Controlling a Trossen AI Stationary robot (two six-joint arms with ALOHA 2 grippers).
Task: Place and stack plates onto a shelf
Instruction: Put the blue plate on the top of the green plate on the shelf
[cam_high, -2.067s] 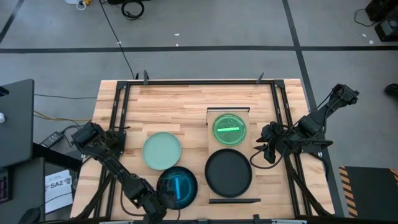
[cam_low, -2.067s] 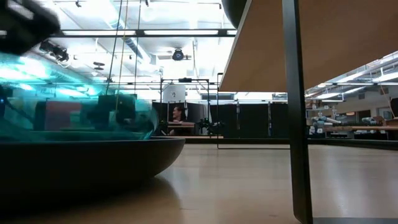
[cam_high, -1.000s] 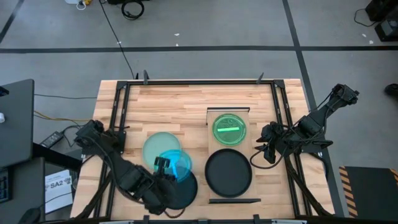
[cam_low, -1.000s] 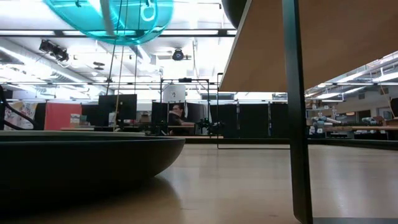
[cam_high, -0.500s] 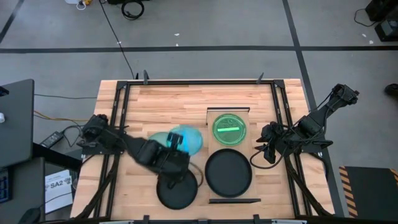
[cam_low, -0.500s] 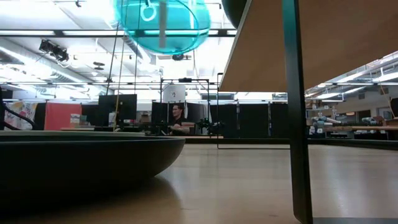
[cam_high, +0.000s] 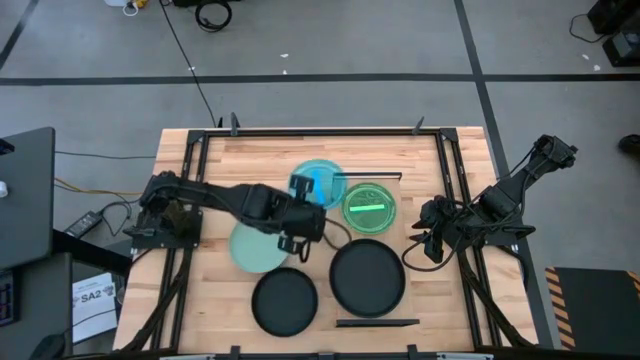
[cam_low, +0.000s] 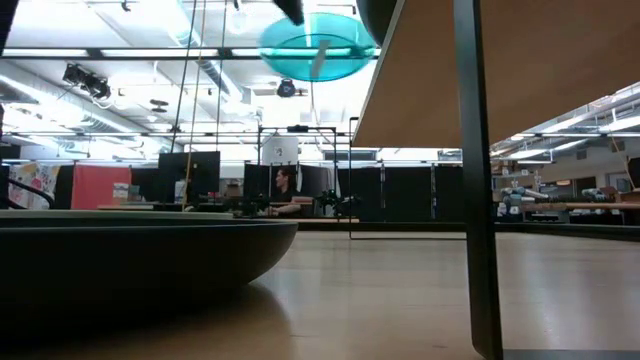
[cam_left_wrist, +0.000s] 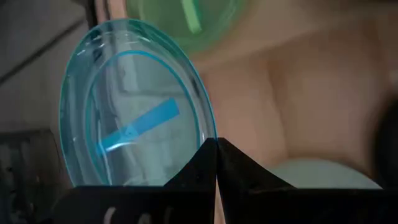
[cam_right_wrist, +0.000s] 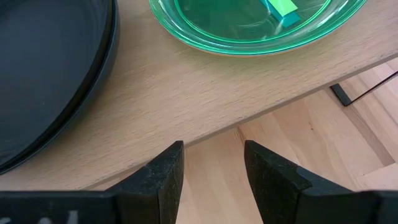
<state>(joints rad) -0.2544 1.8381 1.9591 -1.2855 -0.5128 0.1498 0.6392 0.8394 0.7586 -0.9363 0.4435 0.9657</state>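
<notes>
My left gripper (cam_high: 304, 204) (cam_left_wrist: 216, 149) is shut on the translucent teal-blue plate (cam_high: 316, 184) (cam_low: 318, 46), high over the table just left of the shelf's (cam_high: 341, 237) far end. The lime-green plate (cam_high: 368, 207) (cam_right_wrist: 261, 25) sits on the shelf's far half, and a black plate (cam_high: 368, 278) on its near half. A second black plate (cam_high: 284, 302) (cam_low: 130, 255) and the pale mint plate (cam_high: 255, 250) rest on the tabletop, the mint one partly under my left arm. My right gripper (cam_high: 411, 241) (cam_right_wrist: 211, 158) is open beside the shelf's right edge. My left gripper pinches the teal-blue plate by its rim (cam_left_wrist: 207, 132) between the two fingertips (cam_left_wrist: 233, 158). The fingers reach it from the table's near-left side. The plate is lifted clear, well above the table, and extends beyond the fingers toward the far edge.
The shelf stands raised on thin dark legs (cam_low: 476, 180), with its underside (cam_low: 520, 70) above the low camera. A dark metal frame (cam_high: 300, 131) runs round the tabletop. Bare wood lies along the far part of the table (cam_high: 260, 160).
My left gripper, shut on the teal-blue plate throughout, has carried it from above the near black plate toward the far edge and to the right, toward the lime-green plate on the shelf. The near black plate now lies uncovered. My right arm has kept still.
</notes>
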